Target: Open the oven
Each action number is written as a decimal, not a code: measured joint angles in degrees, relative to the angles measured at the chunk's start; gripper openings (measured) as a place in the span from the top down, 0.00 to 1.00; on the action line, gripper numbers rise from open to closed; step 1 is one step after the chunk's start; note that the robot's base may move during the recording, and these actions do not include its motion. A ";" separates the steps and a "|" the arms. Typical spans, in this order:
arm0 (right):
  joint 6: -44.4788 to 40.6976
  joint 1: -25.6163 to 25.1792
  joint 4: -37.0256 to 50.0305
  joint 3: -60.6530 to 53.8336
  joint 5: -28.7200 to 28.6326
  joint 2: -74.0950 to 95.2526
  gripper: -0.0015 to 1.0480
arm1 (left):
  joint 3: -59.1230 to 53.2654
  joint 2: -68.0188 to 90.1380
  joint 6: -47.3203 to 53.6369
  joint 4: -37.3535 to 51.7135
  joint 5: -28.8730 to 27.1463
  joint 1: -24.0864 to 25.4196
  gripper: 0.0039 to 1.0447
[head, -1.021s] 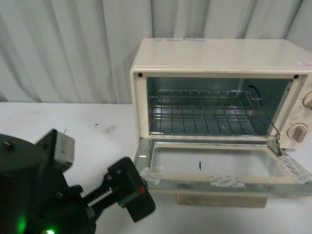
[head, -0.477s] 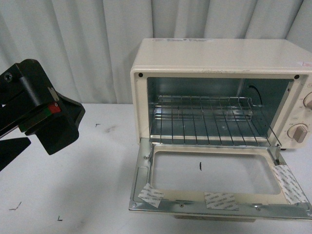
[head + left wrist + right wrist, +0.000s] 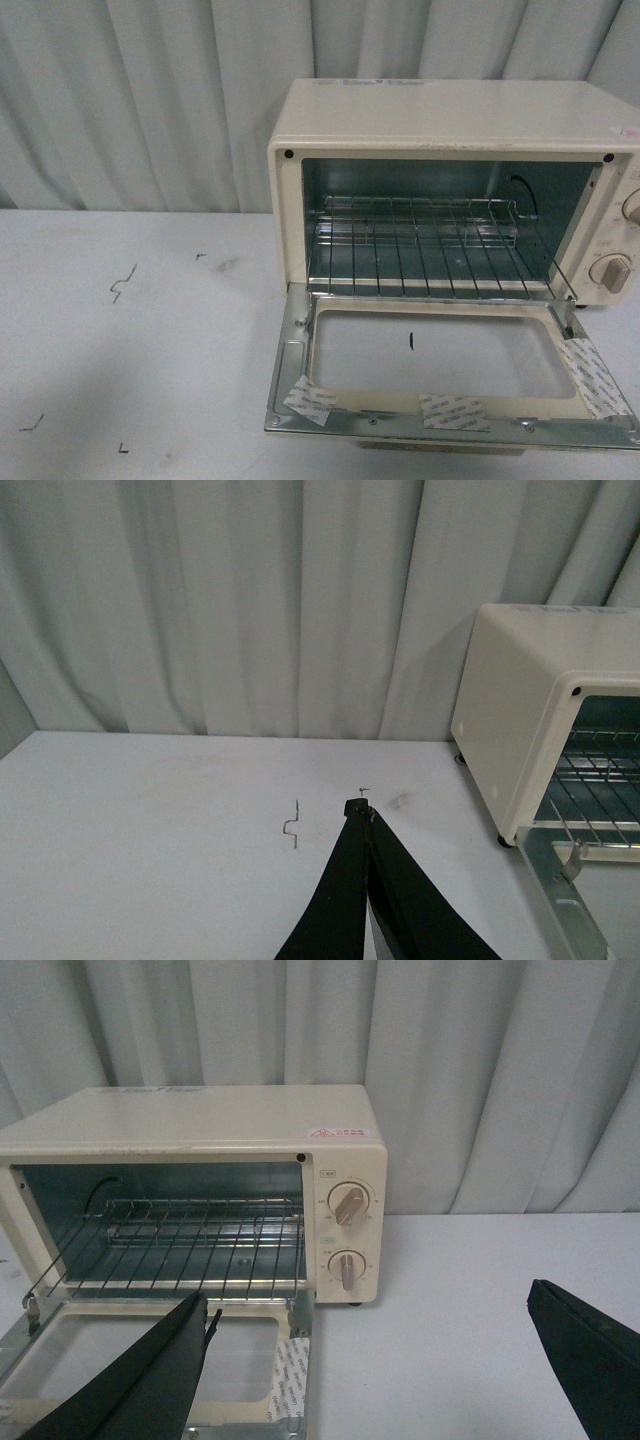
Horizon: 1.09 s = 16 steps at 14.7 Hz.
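Currently listed: oven (image 3: 450,130), cream, on a white table (image 3: 130,350), straight ahead of the right gripper (image 3: 368,1298) and ahead and off to one side of the left gripper (image 3: 358,808). Door (image 3: 291,350) dropped fully open, lying flat toward the right gripper, tape strips (image 3: 455,408) on its frame. Wire rack (image 3: 420,245) inside; two knobs (image 3: 347,1203) beside the cavity. Right gripper: fingers spread wide, holding nothing. Left gripper: fingers pressed together at the tips, empty, over the table.

A white surface (image 3: 150,340) bears a thin dark squiggle (image 3: 121,283), a faint grey smudge (image 3: 226,264) and a few tiny dark marks near its front edge. Behind it hangs a pale grey pleated curtain (image 3: 140,100), reaching down to the surface's far edge.
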 joint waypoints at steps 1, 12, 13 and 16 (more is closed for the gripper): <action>0.00 0.00 0.00 0.00 0.00 0.00 0.06 | 0.00 -0.79 0.00 -0.79 0.28 0.28 0.99; 0.00 0.00 0.00 0.00 0.07 0.00 0.06 | -0.02 -7.80 0.00 -7.08 6.10 7.21 0.99; 0.00 0.00 0.00 0.00 0.07 0.00 0.06 | -0.02 -8.48 0.00 -7.65 6.14 7.28 0.99; 0.00 0.00 0.00 0.00 0.00 -0.02 0.06 | -0.04 -11.89 0.02 -11.32 7.04 6.73 0.99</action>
